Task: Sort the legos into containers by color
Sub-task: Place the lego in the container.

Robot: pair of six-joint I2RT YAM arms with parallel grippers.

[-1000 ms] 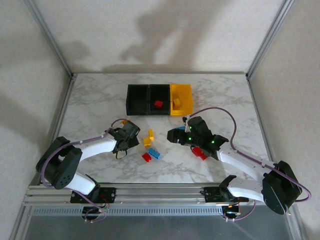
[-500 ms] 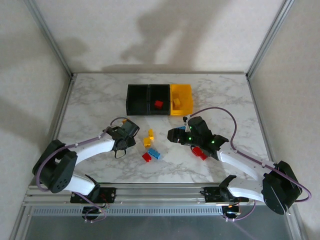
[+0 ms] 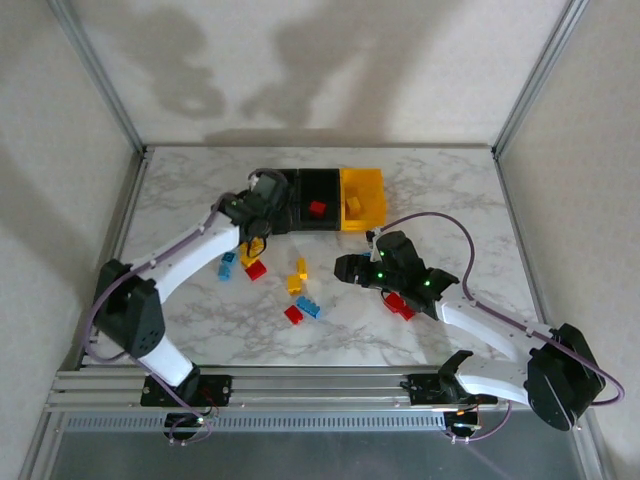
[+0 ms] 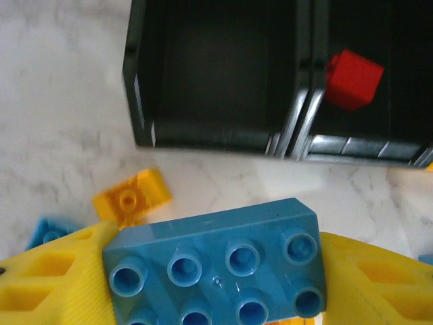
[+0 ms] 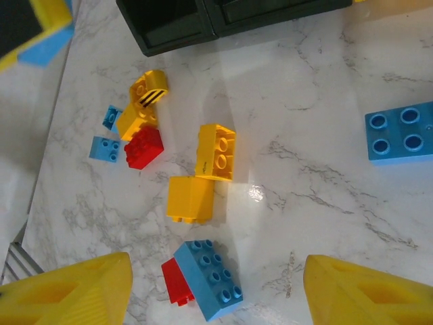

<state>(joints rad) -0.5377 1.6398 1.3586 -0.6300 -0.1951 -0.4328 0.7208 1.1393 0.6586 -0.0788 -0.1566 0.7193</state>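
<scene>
Nearest the arm bases, the right gripper (image 3: pixel 348 268) is seen low over the tabletop (image 3: pixel 170 190). Its yellow fingers (image 5: pixel 67 294) are spread wide with nothing between them. Under it, loose legos (image 5: pixel 216 152) are scattered. Two yellow blocks lie side by side, and a blue eight-stud piece (image 5: pixel 210 277) touches a small red piece (image 5: pixel 174 283). A blue four-stud piece (image 5: pixel 400 131) lies well apart from them. Farther left, a small cluster of red, yellow and light blue pieces (image 3: pixel 245 262) is found between that pile and the containers.

Beyond these, the left gripper (image 4: pixel 216 277) is clamped on a blue brick (image 4: pixel 210 237). The brick is held by its two short ends, studs toward the wrist camera, and is carried just at the near wall of the left black bin (image 4: pixel 203 132). In the middle black bin (image 4: pixel 352 145) a red brick (image 4: pixel 354 79) is lying. At the far right of the row, a yellow piece (image 3: pixel 354 204) can be made out in the yellow bin (image 3: pixel 362 180). The left black bin is therefore judged to be meant for blue.

The bricks are judged light, rigid and smooth-walled, so little force is needed, but slipping or pivoting is possible in an end-to-end hold. A grip across the flat side walls, below the studs, is thought surest. A short drop into a bin should do the plastic no harm.
</scene>
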